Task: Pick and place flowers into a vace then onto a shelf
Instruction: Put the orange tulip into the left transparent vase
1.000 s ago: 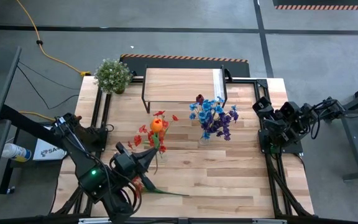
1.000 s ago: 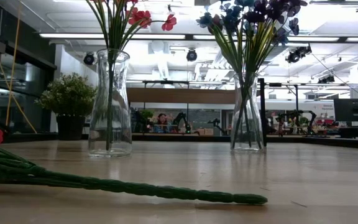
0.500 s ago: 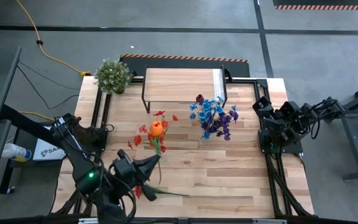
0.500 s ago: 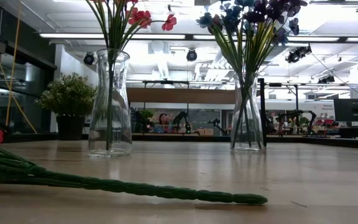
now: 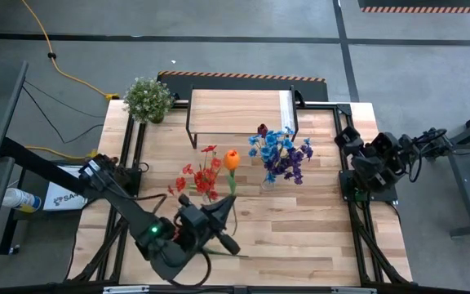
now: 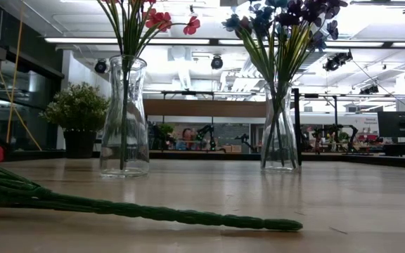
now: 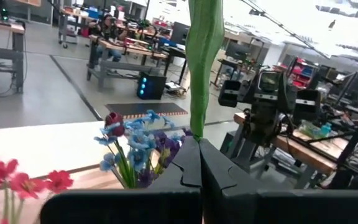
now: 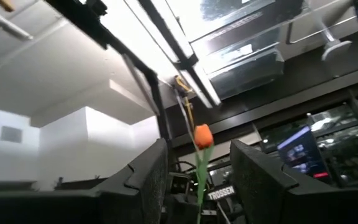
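Note:
My left gripper (image 5: 221, 214) hovers over the near middle of the table, shut on the orange tulip (image 5: 232, 158), whose head sits between the two vases. A glass vase of red flowers (image 5: 202, 175) (image 6: 124, 116) and one of blue and purple sprays (image 5: 280, 155) (image 6: 280, 126) stand on their bases. A red flower lies on its side, its green stem (image 6: 139, 209) along the near table. The shelf (image 5: 239, 110) stands on its black legs at the far edge. My right gripper (image 5: 345, 140) waits open at the table's right edge. My left gripper pinches the tulip's green stem (image 7: 199, 127) between its two shut fingers (image 7: 219, 171), partway up the stem. The stem rises out of the fingertips, lifted clear of the table. From above, the orange head leans toward the far side.
A bushy green-white potted plant (image 5: 148, 98) sits at the far left corner. Black frame rails run along the table's left and right sides. The right wrist view looks upward and shows the tulip (image 8: 202, 135) far off between its fingers. Bare wood lies near right.
My left gripper has moved toward the table's right, staying shut on the stem. The tulip has travelled with it, from above the red-flower vase to the gap between the two vases. The vases and the lying flower have kept still.

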Controlling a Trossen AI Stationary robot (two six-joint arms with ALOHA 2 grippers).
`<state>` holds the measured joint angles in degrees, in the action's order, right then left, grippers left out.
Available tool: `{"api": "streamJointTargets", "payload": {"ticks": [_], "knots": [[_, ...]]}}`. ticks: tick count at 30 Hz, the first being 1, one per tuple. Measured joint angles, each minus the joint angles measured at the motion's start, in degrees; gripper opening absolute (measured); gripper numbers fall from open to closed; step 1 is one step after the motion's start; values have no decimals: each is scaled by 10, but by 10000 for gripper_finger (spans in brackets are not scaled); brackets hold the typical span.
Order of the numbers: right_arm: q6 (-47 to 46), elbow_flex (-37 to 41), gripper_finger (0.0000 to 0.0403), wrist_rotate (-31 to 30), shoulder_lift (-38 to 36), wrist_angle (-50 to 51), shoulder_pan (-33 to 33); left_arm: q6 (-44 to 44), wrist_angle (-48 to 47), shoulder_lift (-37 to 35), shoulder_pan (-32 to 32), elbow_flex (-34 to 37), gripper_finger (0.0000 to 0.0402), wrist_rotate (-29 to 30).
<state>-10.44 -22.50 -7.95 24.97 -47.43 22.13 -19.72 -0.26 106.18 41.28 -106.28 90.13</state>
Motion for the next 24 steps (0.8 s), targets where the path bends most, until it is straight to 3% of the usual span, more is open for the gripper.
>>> {"api": "streamJointTargets", "payload": {"ticks": [10, 17, 24], "knots": [[0, 0, 165, 24, 0, 9, 0, 32, -3, 34, 24, 0, 20, -2], [0, 0, 165, 24, 0, 9, 0, 48, -75, 35, 17, 0, 20, -2], [0, 0, 165, 24, 0, 9, 0, 11, -154, 34, 6, 0, 20, -2]]}}
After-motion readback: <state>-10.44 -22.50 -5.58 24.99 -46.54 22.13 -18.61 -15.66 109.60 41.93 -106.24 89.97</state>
